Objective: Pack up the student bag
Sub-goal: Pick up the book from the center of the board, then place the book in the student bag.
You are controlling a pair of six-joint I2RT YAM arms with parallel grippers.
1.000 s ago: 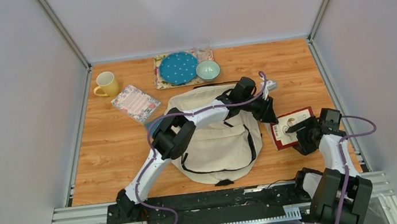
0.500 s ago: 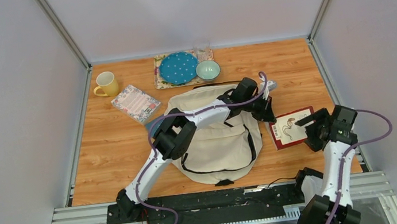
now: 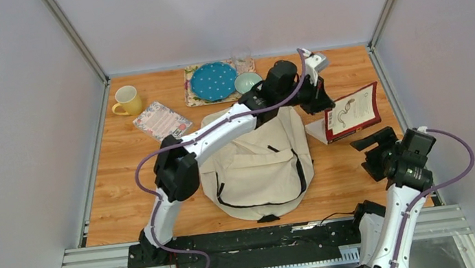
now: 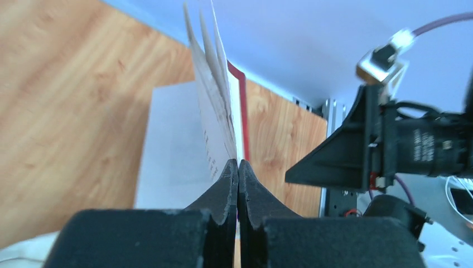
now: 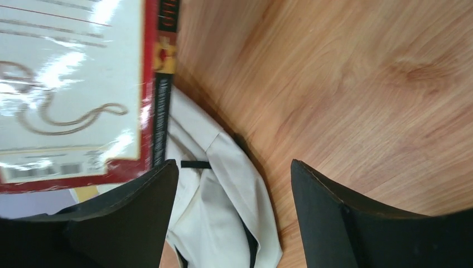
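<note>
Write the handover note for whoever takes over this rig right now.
Left fingers: shut on the book, which is held tilted with its pages fanning, right of the backpack.
Right fingers: open, holding nothing, just near of the book.
Backpack: flat on the table, mid-table.
Done: book gripped.
Left: the book is not in the backpack yet; a notepad also lies out on the table.

Wooden table point(image 3: 124, 190) under student bag point(image 3: 260, 169), yellow mug point(image 3: 126, 101), notepad point(image 3: 162, 122), placemat point(image 3: 188, 87).
</note>
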